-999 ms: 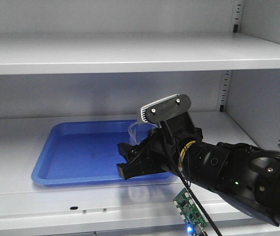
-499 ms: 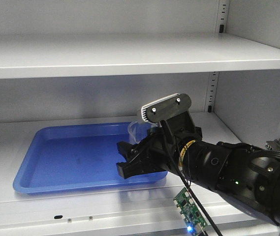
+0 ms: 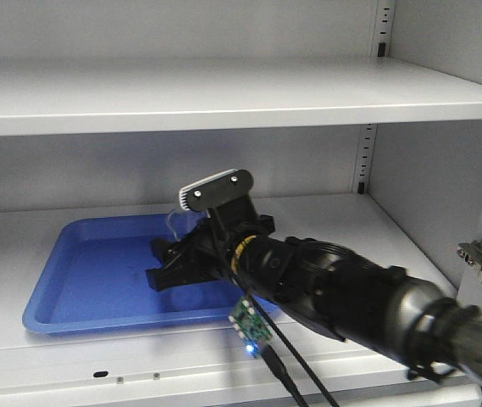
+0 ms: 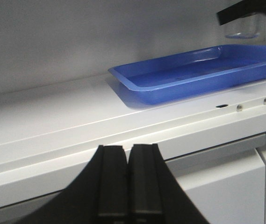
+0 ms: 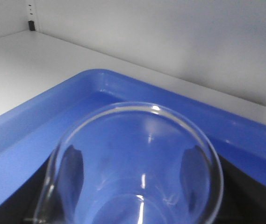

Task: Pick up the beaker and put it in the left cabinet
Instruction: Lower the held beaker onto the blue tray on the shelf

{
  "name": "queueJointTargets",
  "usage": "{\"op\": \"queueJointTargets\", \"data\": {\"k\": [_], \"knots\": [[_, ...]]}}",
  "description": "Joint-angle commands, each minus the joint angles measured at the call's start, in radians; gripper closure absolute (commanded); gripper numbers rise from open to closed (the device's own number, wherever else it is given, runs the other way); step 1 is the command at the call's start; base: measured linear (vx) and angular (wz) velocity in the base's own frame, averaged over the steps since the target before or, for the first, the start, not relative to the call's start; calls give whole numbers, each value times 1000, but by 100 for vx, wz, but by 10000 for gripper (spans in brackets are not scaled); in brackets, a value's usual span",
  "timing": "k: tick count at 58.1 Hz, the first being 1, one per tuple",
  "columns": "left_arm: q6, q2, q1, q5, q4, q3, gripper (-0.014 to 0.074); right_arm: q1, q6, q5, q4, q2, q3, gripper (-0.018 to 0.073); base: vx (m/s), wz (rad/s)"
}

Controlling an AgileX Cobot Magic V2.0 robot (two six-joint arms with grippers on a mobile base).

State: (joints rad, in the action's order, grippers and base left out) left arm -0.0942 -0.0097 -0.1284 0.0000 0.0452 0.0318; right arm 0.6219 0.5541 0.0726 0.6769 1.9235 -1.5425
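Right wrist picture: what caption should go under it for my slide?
Looking down into the clear glass beaker held over the blue tray on the grey cabinet shelf.

Closed left tool (image 4: 128, 186) before blue tray (image 4: 179, 86)

We see soft, even light from above and dim shade under the shelf (image 3: 224, 93). The right arm (image 3: 368, 297) is motion-blurred. Glare glints on the beaker (image 5: 137, 163) rim; the left claw (image 4: 127, 186) sits dark and unfocused.
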Motion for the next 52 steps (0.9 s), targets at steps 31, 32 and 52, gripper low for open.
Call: {"op": "queueJointTargets", "data": {"k": [31, 32, 52], "knots": [[3, -19, -1, -75, -3, 16, 595, -3, 16, -43, 4, 152, -215, 545, 0, 0], [3, -19, -1, -75, -3, 16, 595, -3, 16, -43, 4, 152, -215, 543, 0, 0], [3, -19, -1, -75, -3, 16, 595, -3, 17, -48, -3, 154, -215, 371, 0, 0]]}}
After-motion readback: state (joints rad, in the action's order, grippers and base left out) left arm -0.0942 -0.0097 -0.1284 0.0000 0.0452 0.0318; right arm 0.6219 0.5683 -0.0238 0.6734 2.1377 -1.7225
